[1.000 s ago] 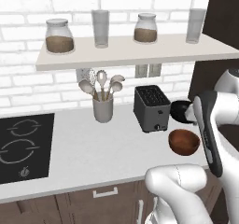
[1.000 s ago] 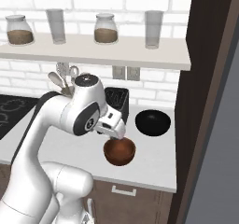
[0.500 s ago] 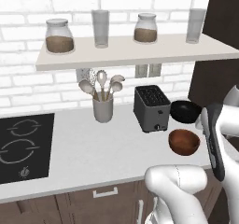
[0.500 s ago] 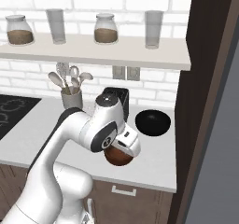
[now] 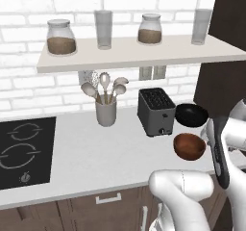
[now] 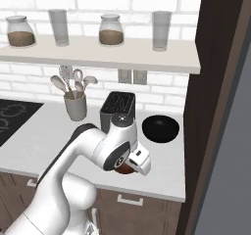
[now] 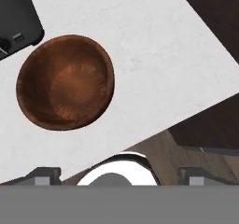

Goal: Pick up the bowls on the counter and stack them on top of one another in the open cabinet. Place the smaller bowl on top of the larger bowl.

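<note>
Biggest thing first: the bench (image 5: 96, 153) is laid out as it was a second ago, and nothing on it has been shifted. The open cabinet shelf (image 5: 144, 57) above it is loaded with jars and glasses only; no bowl has been put up there yet, so the whole stacking job is still to be done.

What has changed is the arm (image 6: 93, 153). It has been swung down and toward the near right corner of the bench, away from the toaster (image 5: 156, 112). In the right base view the hand is now parked over the brown bowl. That is read as the approach for a first grab, though the black one would be expected to go up first.

The black bowl (image 5: 191, 114) is left fully uncovered, sitting right of the toaster at the far right of the bench. The brown bowl (image 5: 189, 146) is found just near of it, close to the bench's near edge, with a small gap between the two.

The gripper (image 7: 119, 175) is spread wide, with nothing held in it. In the hand view the brown bowl is seen off to the far left of the gripper's centre line rather than between the fingertips (image 7: 44, 174). A bit of re-centring is probably needed before anything can be lowered and clamped.
</note>
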